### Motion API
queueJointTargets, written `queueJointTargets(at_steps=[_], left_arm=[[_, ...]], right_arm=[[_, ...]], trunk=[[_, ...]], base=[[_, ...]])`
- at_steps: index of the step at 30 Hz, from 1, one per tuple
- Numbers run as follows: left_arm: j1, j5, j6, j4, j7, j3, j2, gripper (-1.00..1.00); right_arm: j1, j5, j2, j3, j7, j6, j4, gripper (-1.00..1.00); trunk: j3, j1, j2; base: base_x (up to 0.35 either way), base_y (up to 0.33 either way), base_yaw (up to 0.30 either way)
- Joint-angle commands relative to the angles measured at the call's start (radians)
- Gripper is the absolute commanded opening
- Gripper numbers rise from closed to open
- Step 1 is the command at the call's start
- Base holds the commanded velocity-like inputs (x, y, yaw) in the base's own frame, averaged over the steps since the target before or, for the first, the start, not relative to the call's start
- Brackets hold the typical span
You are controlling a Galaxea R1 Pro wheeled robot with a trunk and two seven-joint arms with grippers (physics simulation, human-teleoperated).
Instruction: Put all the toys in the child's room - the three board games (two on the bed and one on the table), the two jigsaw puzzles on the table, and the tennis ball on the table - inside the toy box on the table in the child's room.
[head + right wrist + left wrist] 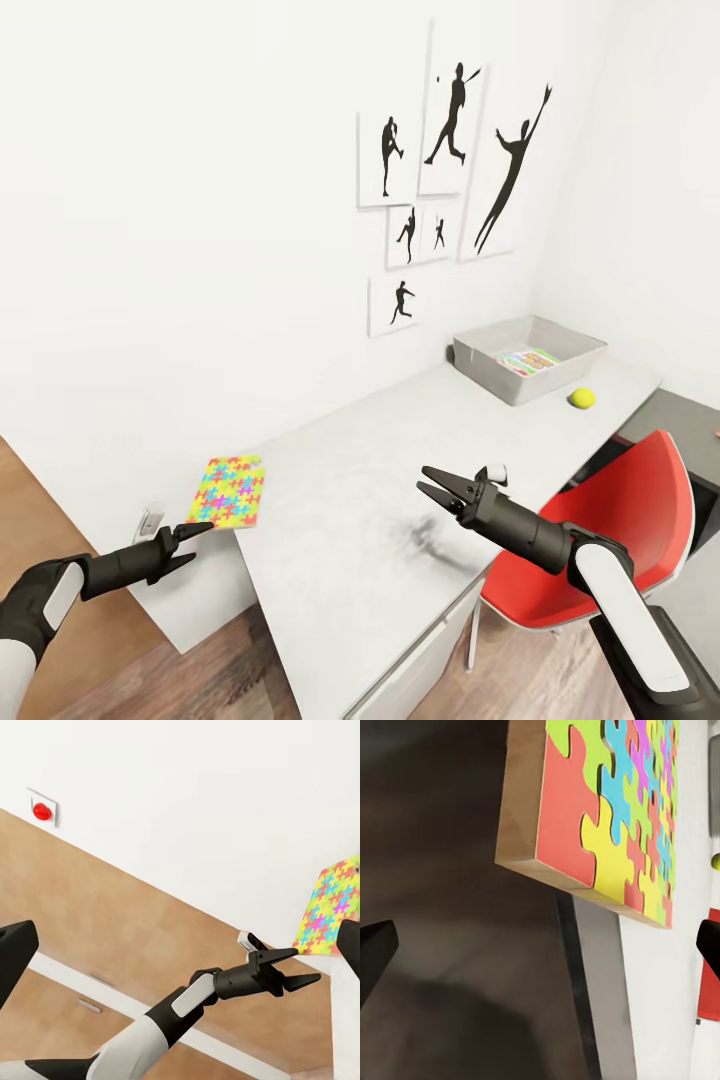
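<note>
Bright-coloured, the puzzle (229, 491) lies flat at the back left corner of the worktop (380, 480), one corner over the edge. The left gripper (197, 545) has open jaws and nothing in them; it is just beside that corner, so this arm is the nearer. The right gripper (432, 487), also open and without load, hangs over the middle. Far right stands the toy box (478, 362) with the ball (582, 398) beside it. From the left wrist the puzzle's brown side (521, 802) can be seen.
</note>
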Motion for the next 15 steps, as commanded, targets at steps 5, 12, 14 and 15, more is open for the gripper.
queueJointTargets(at_steps=[5,12,14,15], left_arm=[[-0.001,0.0,0.005,-0.002,-0.004,0.002,0.0,1.0],[-0.001,0.0,0.005,-0.002,-0.004,0.001,-0.001,1.0],[-0.001,0.0,0.005,-0.002,-0.004,0.001,-0.001,1.0],[-0.001,0.0,0.005,-0.002,-0.004,0.001,-0.001,1.0]], right_arm=[[-0.001,0.001,-0.001,0.0,0.003,0.002,0.0,1.0],[-0.001,0.001,-0.001,0.001,0.003,0.002,0.0,1.0],[-0.001,0.001,-0.001,0.001,0.003,0.002,0.0,1.0],[-0.001,0.001,-0.001,0.001,0.003,0.002,0.0,1.0]], trunk=[[-0.001,0.0,-0.001],[-0.001,0.0,-0.001],[-0.001,0.0,-0.001],[-0.001,0.0,-0.001]], base=[[0.0,0.0,0.0],[0.001,0.0,0.0],[0.032,0.0,0.0],[0.114,0.0,0.0]])
